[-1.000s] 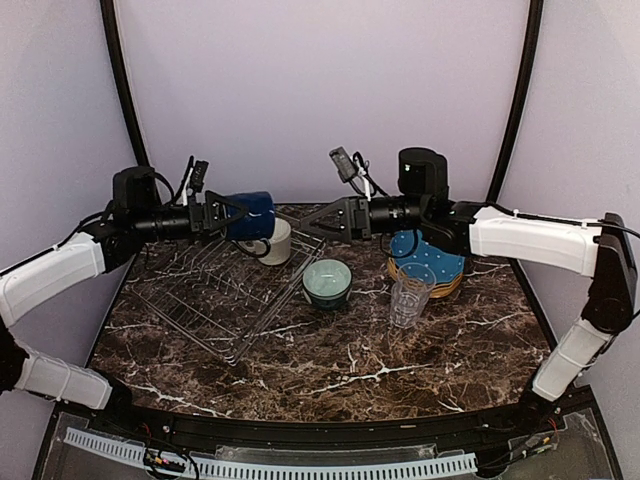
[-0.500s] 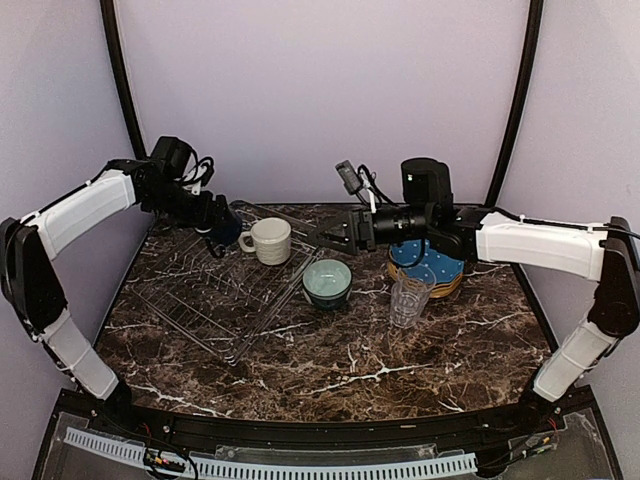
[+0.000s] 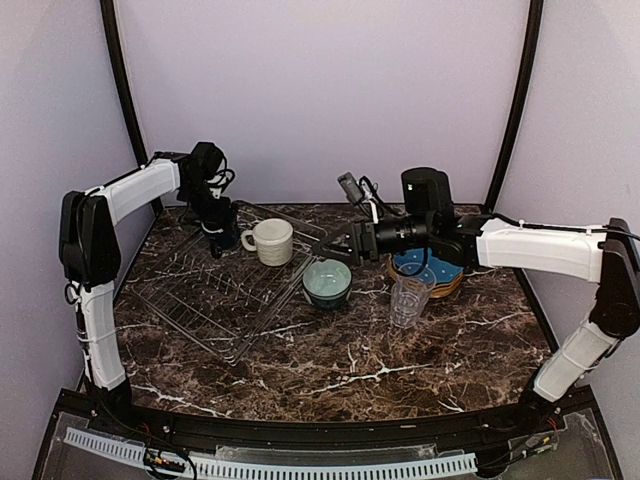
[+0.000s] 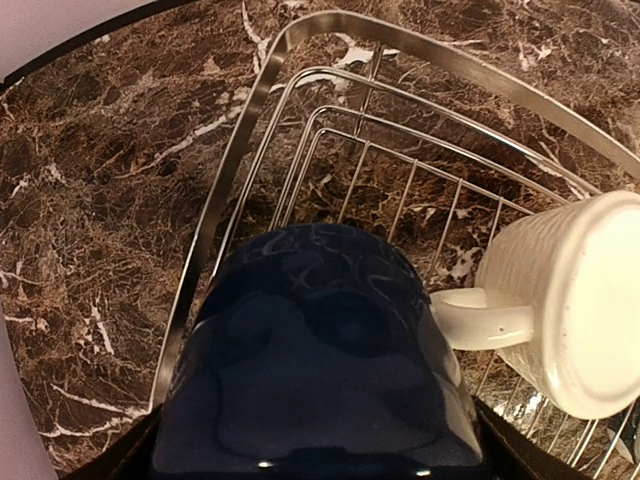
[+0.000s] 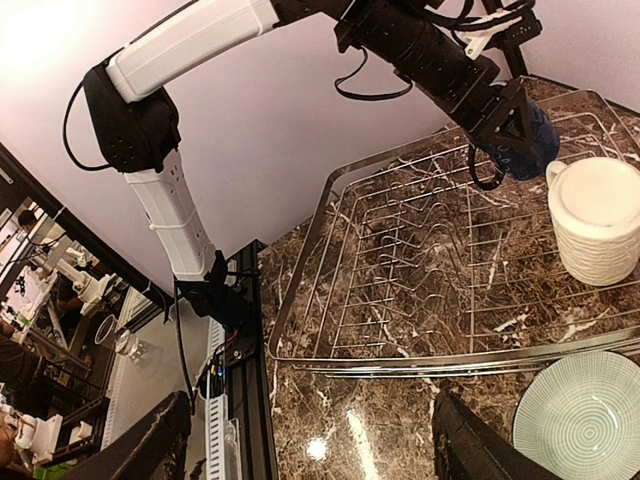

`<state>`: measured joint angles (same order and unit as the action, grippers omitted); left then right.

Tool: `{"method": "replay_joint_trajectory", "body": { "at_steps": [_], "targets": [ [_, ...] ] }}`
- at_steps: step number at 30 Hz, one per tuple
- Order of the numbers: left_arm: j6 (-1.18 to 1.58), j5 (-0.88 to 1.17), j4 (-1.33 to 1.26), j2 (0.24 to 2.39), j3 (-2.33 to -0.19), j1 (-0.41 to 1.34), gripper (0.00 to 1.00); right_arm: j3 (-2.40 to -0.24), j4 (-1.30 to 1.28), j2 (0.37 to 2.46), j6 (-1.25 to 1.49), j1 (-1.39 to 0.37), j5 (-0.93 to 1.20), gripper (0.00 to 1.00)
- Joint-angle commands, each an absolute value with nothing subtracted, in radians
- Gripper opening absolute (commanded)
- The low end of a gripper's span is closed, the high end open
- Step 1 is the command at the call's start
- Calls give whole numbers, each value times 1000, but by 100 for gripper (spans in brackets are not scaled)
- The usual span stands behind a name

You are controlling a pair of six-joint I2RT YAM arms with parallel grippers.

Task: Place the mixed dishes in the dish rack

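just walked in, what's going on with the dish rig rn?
The left gripper holds the dark blue mug over the far left corner of the dish rack, right beside the cream mug already sitting in the rack. The right gripper is open and empty, hovering near the pale-teal bowl. The bowl, the clear ribbed glass and the stack of plates sit on the table, right of the rack.
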<state>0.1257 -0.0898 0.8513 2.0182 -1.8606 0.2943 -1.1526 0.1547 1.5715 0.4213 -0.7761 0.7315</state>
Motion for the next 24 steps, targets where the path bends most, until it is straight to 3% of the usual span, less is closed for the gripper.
{"method": "replay_joint_trajectory", "body": {
  "at_steps": [1,24],
  "targets": [
    [115,-160,901,2054,-1945,290,1,-1130,162,1531,403,-763,726,80],
    [102,-16,977,2287,-2235,293,6,-1088,184,1560,411,-749,728,80]
  ]
}}
